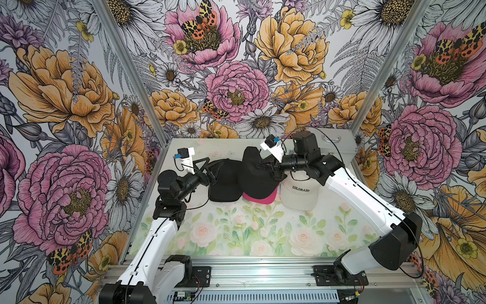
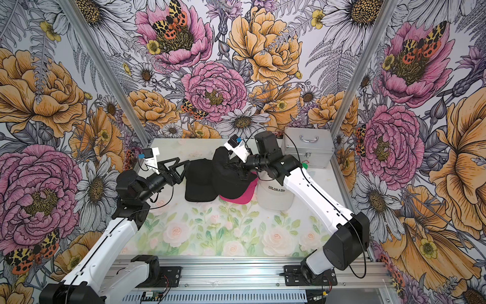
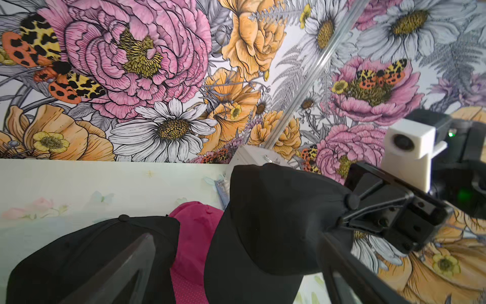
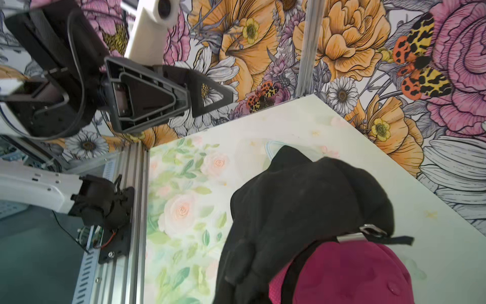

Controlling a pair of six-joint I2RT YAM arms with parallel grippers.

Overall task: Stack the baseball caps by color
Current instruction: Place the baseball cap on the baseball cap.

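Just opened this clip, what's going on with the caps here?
Two arms are sorting caps by color. The right gripper is shut on a black cap, holding it up by the crown so it hangs over the pink cap. The left gripper is open and empty beside the second black cap, which lies on the table. The white cap sits beside the pink one. The held cap is not yet stacked.

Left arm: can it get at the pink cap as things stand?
Probably not cleanly. The pink cap lies mostly under the lifted black cap in the right gripper, and the flat black cap lies between it and the open left gripper. From above only its near edge shows.
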